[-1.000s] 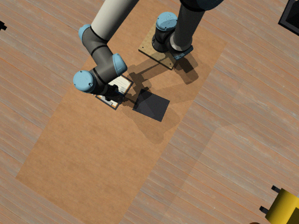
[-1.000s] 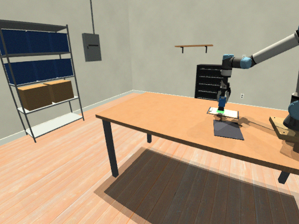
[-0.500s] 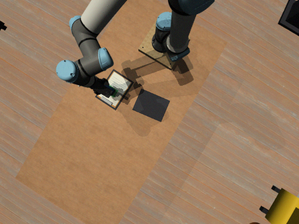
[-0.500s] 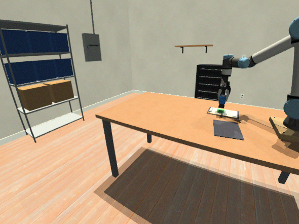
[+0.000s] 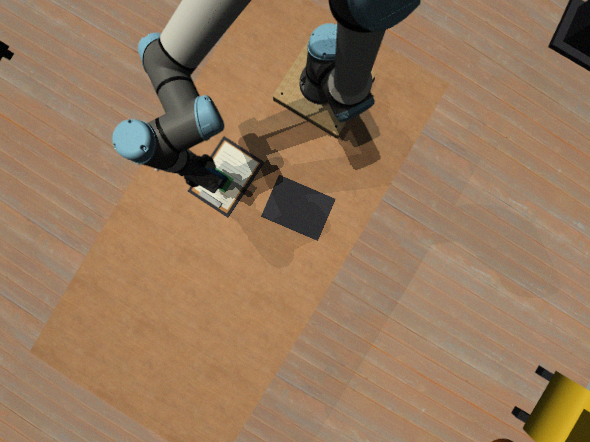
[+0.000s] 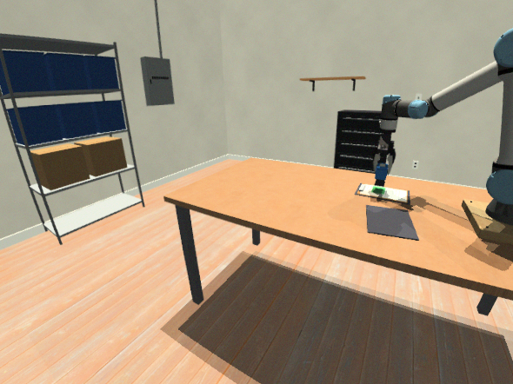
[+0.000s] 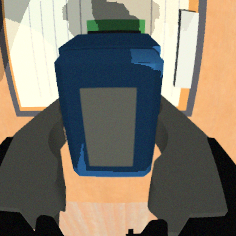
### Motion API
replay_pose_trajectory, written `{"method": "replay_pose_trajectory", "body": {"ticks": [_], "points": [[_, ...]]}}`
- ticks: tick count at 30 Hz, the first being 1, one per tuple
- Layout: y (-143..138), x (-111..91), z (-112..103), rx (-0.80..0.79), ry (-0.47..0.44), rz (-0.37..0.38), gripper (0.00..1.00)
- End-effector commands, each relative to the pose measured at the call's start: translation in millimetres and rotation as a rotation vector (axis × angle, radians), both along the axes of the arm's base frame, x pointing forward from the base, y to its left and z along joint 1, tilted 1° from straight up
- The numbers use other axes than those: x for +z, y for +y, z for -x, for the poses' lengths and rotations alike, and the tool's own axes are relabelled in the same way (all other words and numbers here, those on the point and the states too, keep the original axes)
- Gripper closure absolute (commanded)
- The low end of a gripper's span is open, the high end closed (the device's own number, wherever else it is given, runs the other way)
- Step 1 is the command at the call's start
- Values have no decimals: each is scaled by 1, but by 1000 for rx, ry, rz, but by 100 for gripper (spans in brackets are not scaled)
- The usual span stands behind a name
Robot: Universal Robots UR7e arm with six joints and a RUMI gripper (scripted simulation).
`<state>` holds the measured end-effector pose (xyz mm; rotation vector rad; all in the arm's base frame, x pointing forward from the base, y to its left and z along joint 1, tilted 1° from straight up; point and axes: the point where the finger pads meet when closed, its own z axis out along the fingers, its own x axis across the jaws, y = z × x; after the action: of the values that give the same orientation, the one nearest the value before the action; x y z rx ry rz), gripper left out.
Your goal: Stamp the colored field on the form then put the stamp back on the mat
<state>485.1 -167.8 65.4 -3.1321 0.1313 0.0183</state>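
My gripper (image 7: 112, 95) is shut on the blue stamp (image 7: 109, 107) and holds it upright above the form. In the side view the stamp (image 6: 381, 173) hangs a short way over the form (image 6: 383, 192) on its clipboard. The green field (image 6: 378, 189) lies right below the stamp; a strip of it shows past the stamp's far edge in the wrist view (image 7: 116, 25). From above, the gripper (image 5: 207, 174) covers most of the green field (image 5: 227, 182) on the form (image 5: 227, 175). The dark mat (image 5: 298, 207) lies beside the form with nothing on it.
The arm's base (image 5: 330, 87) stands on a wooden plate at the back of the table. The mat also shows in the side view (image 6: 390, 222), in front of the form. The table's front edge (image 6: 304, 239) is near the mat.
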Motion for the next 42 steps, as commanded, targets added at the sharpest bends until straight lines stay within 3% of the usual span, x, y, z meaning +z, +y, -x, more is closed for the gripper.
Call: {"method": "replay_pose_trajectory", "body": {"ticks": [1, 13, 34, 42], "points": [[0, -5, 0, 0, -1, 1, 80], [-1, -30, -1, 0, -1, 1, 80], [-1, -36, -1, 0, -1, 1, 80], [-1, -55, -1, 0, -1, 1, 80]]}}
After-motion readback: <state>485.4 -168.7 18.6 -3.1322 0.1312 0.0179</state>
